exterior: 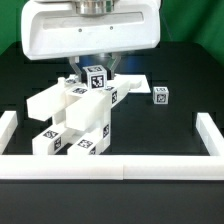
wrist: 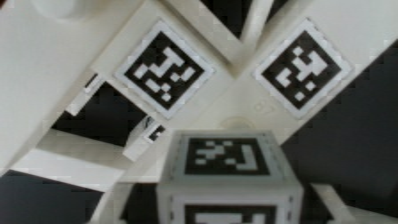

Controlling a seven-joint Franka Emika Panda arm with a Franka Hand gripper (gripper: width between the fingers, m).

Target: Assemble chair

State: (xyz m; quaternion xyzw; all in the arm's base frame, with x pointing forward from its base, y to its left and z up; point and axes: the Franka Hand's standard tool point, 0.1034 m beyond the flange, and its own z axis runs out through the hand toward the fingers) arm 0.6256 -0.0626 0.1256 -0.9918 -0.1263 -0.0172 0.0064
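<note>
1 cluster of white blocky parts, the part-built chair (exterior: 72,118), sits on the dark tabletop (exterior: 175,128) toward the exterior view's left, just inside the near border rail (exterior: 110,166). 2 more pieces lie well apart from it, farther back on the exterior view's right: a small tagged cube (exterior: 160,96) and a flat panel (exterior: 136,84) just beside it.

The end effector (exterior: 96,70) hangs over the far top of the cluster with its jaws narrow. 1 dark finger stands on each side of the top block (exterior: 97,77), and the jaws appear closed on that block. The wrist view looks onto what seems to be the same block, with 2 more tags on the slanted frame members (wrist: 228,95) beyond it. The fingertips show there, on each side of the block.

By their look, the parts are rigid moulded plastic: light, stiff, smooth and probably a little slippery. They will not give under the jaws, so the hold depends on friction across flat faces. The best place to take hold is across 2 parallel sides of a block, square on and near its middle. An off-centre grip would likely let the piece twist. Whether the joints are fully seated cannot be told. If they are not, lifting by 1 block could pull it loose or tip the rest.
</note>
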